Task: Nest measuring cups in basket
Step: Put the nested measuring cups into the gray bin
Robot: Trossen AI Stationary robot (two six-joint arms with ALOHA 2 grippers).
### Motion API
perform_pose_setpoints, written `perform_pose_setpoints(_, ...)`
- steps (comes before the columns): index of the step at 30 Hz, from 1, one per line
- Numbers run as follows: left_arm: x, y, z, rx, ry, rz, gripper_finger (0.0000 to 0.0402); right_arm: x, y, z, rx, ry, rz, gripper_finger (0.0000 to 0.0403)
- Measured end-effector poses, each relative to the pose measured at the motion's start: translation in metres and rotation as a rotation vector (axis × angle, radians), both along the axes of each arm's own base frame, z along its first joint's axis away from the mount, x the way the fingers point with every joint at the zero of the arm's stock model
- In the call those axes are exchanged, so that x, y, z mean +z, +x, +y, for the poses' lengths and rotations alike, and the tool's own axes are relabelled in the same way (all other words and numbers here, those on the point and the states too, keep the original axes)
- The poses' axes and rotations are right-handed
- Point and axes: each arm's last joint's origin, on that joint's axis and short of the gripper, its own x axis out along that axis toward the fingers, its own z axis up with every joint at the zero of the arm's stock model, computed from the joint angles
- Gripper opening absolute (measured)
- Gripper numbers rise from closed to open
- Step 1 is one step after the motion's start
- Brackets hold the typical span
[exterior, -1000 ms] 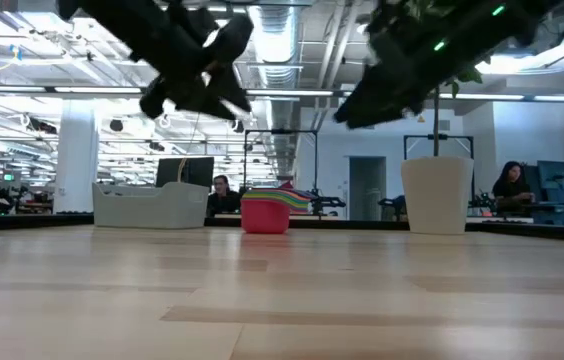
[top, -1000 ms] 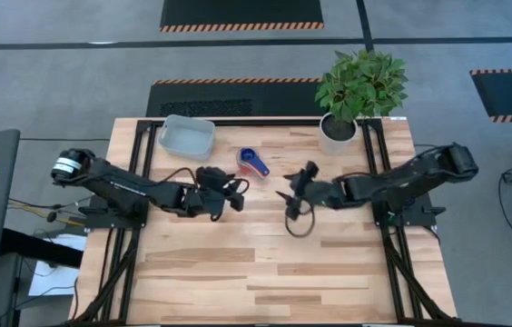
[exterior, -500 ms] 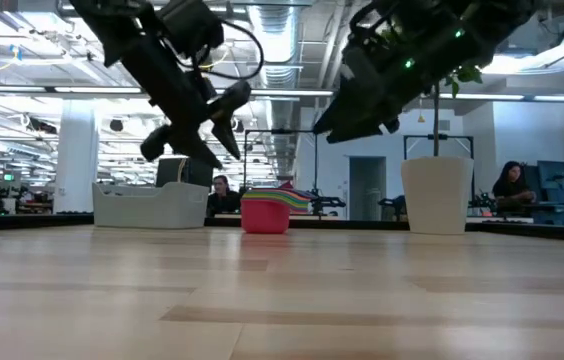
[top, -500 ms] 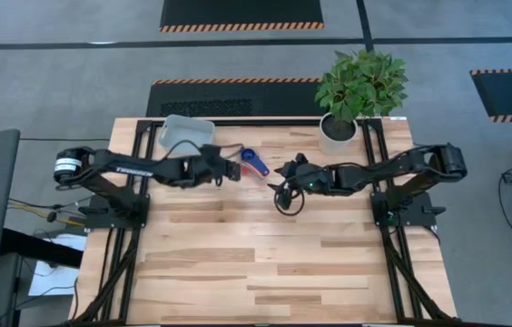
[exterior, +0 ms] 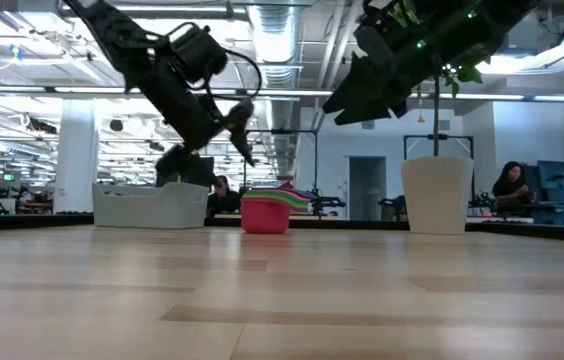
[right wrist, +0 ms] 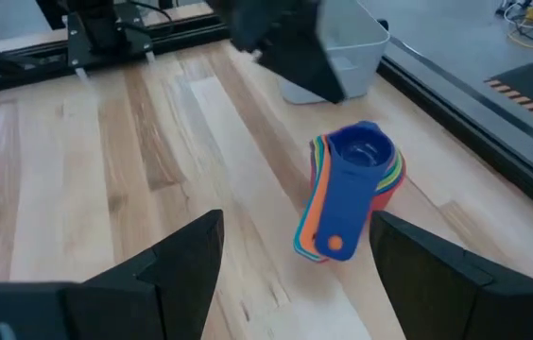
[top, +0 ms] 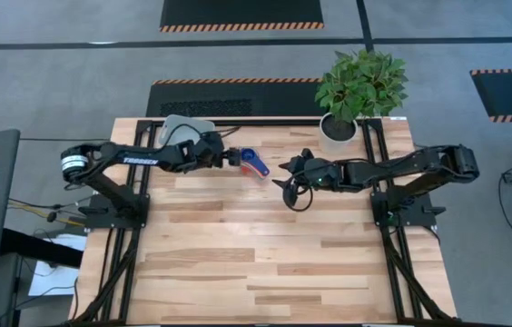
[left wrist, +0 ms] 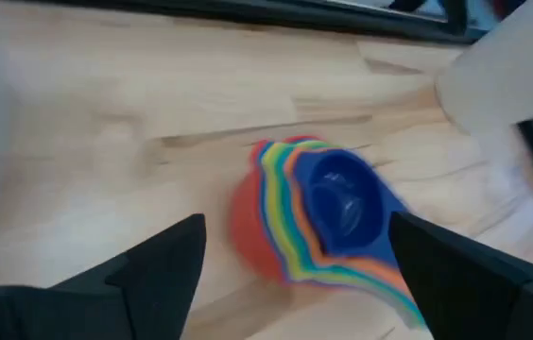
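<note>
The measuring cups stand nested in one stack on the table, red bowl at the bottom, dark blue on top, with the handles fanned out to one side. The pale basket sits at the far left, partly under my left arm. My left gripper hangs open just left of the stack, above the table, and its fingers frame the cups from a distance. My right gripper is open, raised, to the right of the stack.
A white pot with a green plant stands at the far right of the table, behind my right gripper. Black frame rails run along both table sides. The near half of the wooden table holds no objects.
My left gripper has swung from the table's middle toward the far edge and come lower, ending beside the cup stack. My right gripper has moved toward the far edge as well, closing in on the stack from the right. The cups and basket have stayed put.
</note>
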Motion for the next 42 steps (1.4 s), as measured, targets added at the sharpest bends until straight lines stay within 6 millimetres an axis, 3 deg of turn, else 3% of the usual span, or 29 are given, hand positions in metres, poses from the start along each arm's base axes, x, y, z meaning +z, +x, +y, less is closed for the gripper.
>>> perform_pose_setpoints(14, -0.026, 0.034, 0.025, -0.057, -0.091, 0.031, 0.0323, -0.004, -0.003, 0.000, -0.005, 0.010, 0.054, 0.0291)
perform_pose_setpoints(23, -0.034, 0.036, 0.038, -0.052, -0.149, 0.070, 0.0313, -0.007, -0.005, 0.001, -0.008, 0.018, 0.094, 0.0291)
perform_pose_setpoints(42, -0.034, 0.032, 0.040, -0.040, -0.104, 0.125, 0.0121, -0.008, -0.006, 0.000, -0.007, 0.013, 0.100, 0.0291)
